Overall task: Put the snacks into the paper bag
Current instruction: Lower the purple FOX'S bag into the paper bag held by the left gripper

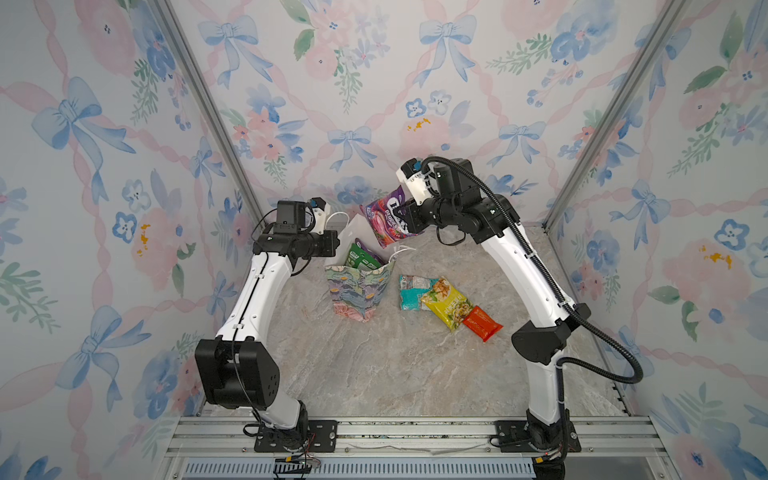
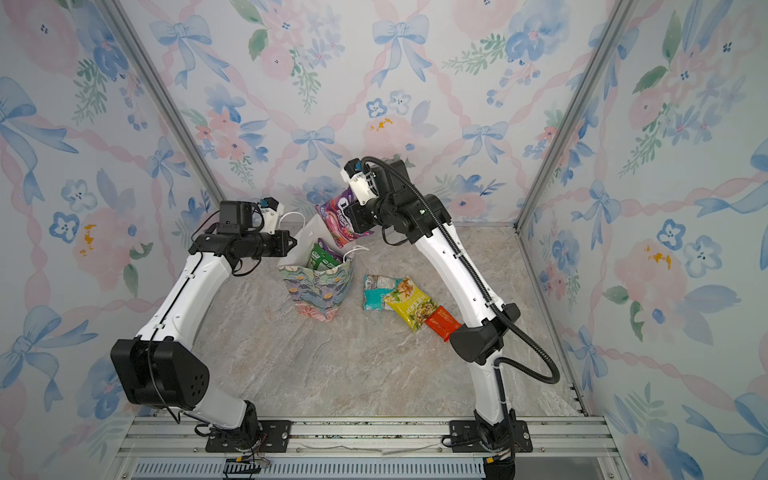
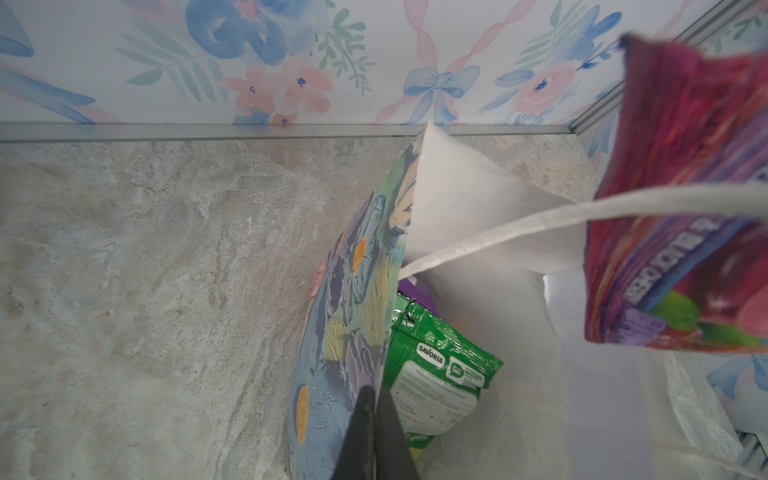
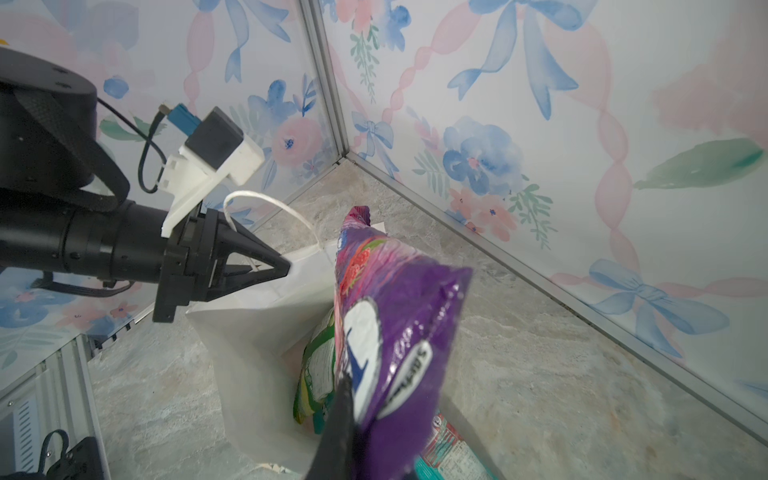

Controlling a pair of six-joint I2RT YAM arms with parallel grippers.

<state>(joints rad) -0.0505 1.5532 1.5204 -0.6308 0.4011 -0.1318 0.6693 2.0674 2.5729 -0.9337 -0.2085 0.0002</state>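
Our paper bag holds a green packet; our right gripper clamps the purple packet above it, and our left gripper pinches its rim.

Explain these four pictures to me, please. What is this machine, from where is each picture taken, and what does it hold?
Two robot arms stand on a table. Two pictures look down from above; two come from cameras on the wrists. The left arm grips the paper bag at its rim, jaws shut. The right arm holds a purple packet above the open bag. A green packet is inside; a teal packet, a yellow packet and a red-orange packet lie on the table.
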